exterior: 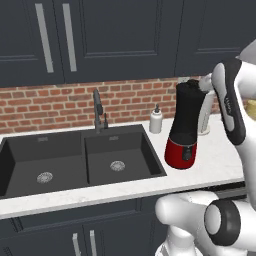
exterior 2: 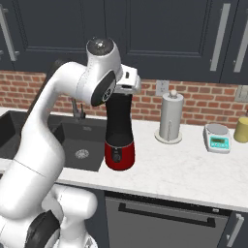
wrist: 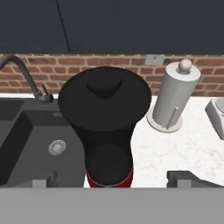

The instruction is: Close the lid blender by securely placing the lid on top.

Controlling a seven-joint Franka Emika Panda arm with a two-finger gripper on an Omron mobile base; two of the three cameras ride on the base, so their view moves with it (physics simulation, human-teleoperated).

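Observation:
The blender (exterior: 184, 125) stands on the white counter just right of the sink, a tall black jar on a glossy red base (exterior 2: 119, 156). The round black lid (wrist: 105, 103) lies flat on the jar's top with its small knob up, and it covers the whole opening. My gripper (wrist: 116, 178) hangs in front of the lid, open. Its fingertips (wrist: 189, 177) stand wide apart on either side of the jar and touch nothing. In the right base view my hand (exterior 2: 127, 80) sits at about the height of the jar's top.
A white paper-towel roll (wrist: 177, 96) stands close to the blender's right, and a small kitchen scale (exterior 2: 217, 138) lies beyond it. A soap bottle (exterior: 156, 120) and the faucet (exterior: 97, 110) are behind the dark double sink (exterior: 75, 160). Dark cabinets hang overhead.

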